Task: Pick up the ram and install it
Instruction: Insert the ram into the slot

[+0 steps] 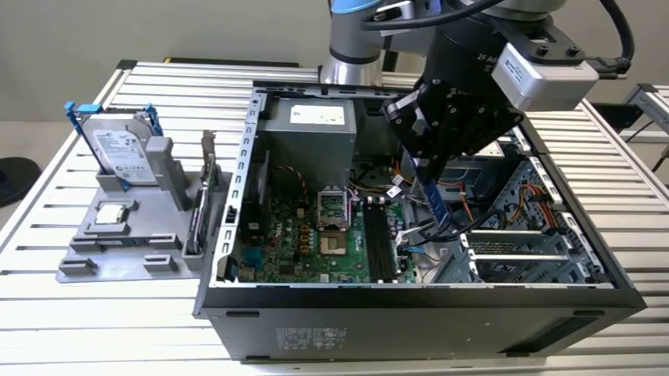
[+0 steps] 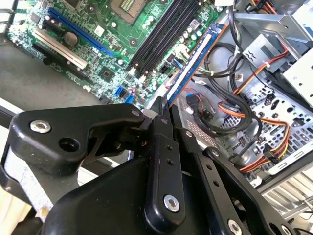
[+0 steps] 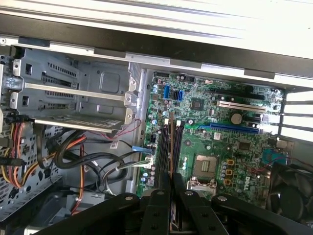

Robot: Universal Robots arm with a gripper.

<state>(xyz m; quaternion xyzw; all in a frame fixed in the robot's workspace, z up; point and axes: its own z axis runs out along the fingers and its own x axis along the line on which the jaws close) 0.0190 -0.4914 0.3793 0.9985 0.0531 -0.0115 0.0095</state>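
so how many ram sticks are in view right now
1. The thin, dark bluish ram stick is held in the black gripper, over the open case beside the long black motherboard slots, which look empty. Another could be hidden.

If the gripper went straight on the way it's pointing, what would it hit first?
The gripper holds the ram, so the ram's end leads; it would likely meet the long black slots on the motherboard first. Depth is unclear, and it may sit toward the cables beside them.
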